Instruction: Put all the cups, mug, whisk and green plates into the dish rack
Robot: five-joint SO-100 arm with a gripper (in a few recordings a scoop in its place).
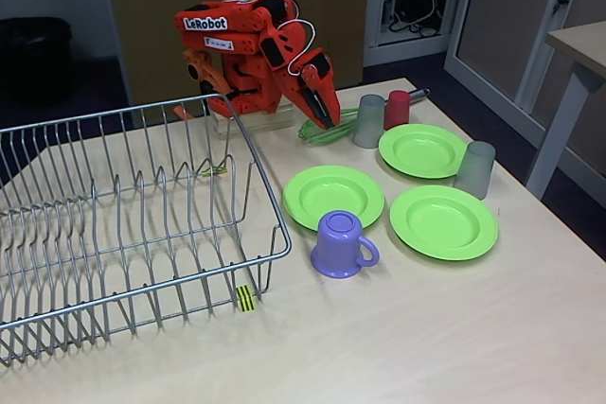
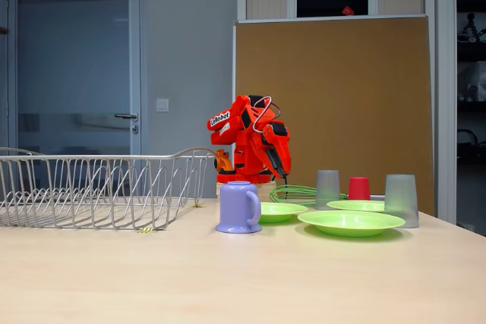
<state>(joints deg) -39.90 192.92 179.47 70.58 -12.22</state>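
The silver wire dish rack stands on the left with nothing in it. My orange arm is folded at the back of the table. Its gripper points down, shut and holding nothing, just above the green loops of the whisk. Three green plates lie right of the rack. The purple mug stands in front of them. A grey cup and a red cup stand by the whisk, and another grey cup stands at the right.
The pale wooden table has free room in front of the mug and plates. The arm's base sits behind the rack's far right corner. A second table's leg stands off to the right.
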